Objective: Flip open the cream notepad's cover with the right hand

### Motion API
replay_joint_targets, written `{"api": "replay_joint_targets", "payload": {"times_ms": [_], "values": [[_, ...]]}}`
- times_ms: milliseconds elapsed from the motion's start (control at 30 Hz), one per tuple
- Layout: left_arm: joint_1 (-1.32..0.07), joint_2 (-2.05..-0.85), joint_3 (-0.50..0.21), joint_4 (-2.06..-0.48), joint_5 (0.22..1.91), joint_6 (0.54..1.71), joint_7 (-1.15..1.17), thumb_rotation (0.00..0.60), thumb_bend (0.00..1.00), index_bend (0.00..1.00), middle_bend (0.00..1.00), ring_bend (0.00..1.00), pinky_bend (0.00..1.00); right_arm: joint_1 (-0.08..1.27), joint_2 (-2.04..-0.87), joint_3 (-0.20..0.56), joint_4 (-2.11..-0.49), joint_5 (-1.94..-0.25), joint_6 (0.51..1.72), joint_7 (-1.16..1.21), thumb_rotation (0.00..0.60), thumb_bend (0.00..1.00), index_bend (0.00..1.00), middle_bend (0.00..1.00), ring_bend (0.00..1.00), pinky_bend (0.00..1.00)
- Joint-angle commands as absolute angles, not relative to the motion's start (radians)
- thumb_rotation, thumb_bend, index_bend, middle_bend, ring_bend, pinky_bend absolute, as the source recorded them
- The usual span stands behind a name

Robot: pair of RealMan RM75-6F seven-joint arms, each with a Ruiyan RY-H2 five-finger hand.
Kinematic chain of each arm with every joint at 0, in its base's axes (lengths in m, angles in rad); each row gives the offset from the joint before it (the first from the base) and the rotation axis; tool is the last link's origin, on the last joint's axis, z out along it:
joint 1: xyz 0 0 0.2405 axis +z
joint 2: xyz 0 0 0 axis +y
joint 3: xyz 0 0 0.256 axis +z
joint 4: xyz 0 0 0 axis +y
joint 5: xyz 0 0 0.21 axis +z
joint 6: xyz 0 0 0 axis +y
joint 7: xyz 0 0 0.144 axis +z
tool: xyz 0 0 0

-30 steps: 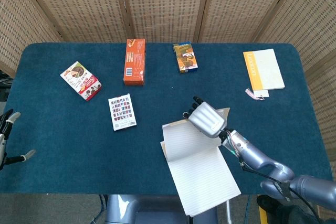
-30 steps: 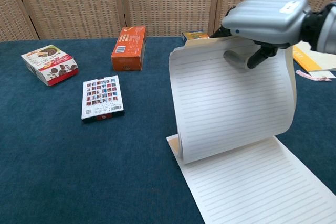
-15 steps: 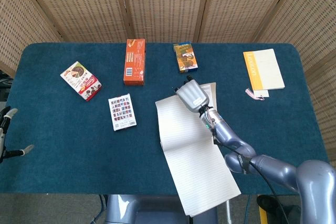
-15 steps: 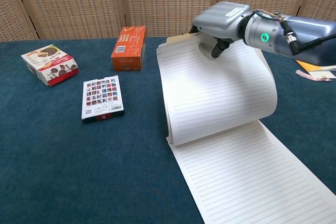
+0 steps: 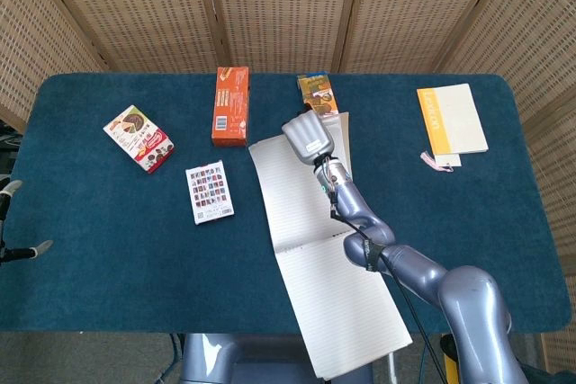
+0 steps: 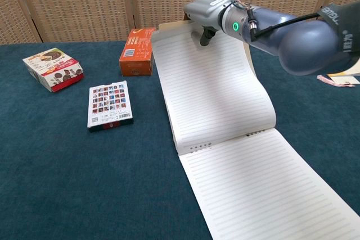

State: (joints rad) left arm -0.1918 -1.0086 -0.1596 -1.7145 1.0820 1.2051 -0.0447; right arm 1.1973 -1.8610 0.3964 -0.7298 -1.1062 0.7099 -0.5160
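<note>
only overhead, left hand (image 5: 18,249) shows.

The right arm is stretched from 5 o'clock toward the table's middle, and the right hand (image 5: 308,138) is held palm-down with its fingers (image 6: 206,37) curled under. Of the left hand (image 5: 11,222) only fingertips are seen at the 9 o'clock edge, spread apart with nothing held.

A table (image 5: 108,222) covered in dark blue cloth carries an open lined notepad (image 5: 333,294) near the front, a patterned card box (image 5: 210,192), a snack box (image 5: 138,138) at the left, an orange box (image 5: 230,105), a small brown box (image 5: 315,93), and an orange-spined notebook (image 5: 452,120) at the far right
</note>
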Motion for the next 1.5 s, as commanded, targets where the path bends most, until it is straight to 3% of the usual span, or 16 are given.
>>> {"api": "replay_joint_targets", "payload": {"times_ms": [33,100,300,500,1033,1267,1500], "values": [[-0.198,-1.011,-0.163,-1.708,1.072,1.196,-0.042,0.600,0.00,0.00,0.00,0.00,0.00,1.237,-1.908,0.409,-0.659,-1.118,0.711,-0.455,0.600,0.07,0.06,0.04,0.02,0.05],[-0.203,-1.014,-0.163,-1.702,1.063,1.186,-0.036,0.600,0.00,0.00,0.00,0.00,0.00,1.249,-1.929,0.415,-0.623,-1.122,0.717,-0.415,0.600,0.00,0.00,0.00,0.00,0.00],[-0.214,-1.021,-0.163,-1.698,1.048,1.173,-0.017,0.600,0.00,0.00,0.00,0.00,0.00,1.264,-1.952,0.422,-0.568,-1.156,0.784,-0.312,0.600,0.00,0.00,0.00,0.00,0.00],[-0.216,-1.027,-0.154,-1.706,1.064,1.180,0.001,0.600,0.00,0.00,0.00,0.00,0.00,1.213,-1.895,0.382,-0.616,-1.212,0.854,-0.246,0.600,0.00,0.00,0.00,0.00,0.00],[-0.178,-1.030,-0.093,-1.747,1.234,1.267,0.002,0.600,0.00,0.00,0.00,0.00,0.00,0.789,-1.372,0.073,-1.280,-1.476,1.203,-0.171,0.600,0.00,0.00,0.00,0.00,0.00],[-0.160,-1.044,-0.073,-1.741,1.319,1.323,-0.001,0.600,0.00,0.00,0.00,0.00,0.00,0.583,-1.282,-0.034,-1.385,-1.509,1.394,-0.205,0.600,0.00,0.00,0.00,0.00,0.00],[-0.132,-1.055,-0.045,-1.721,1.418,1.392,-0.029,0.600,0.00,0.00,0.00,0.00,0.00,0.385,-1.220,-0.097,-1.471,-1.475,1.547,-0.169,0.600,0.00,0.00,0.00,0.00,0.00]]}}
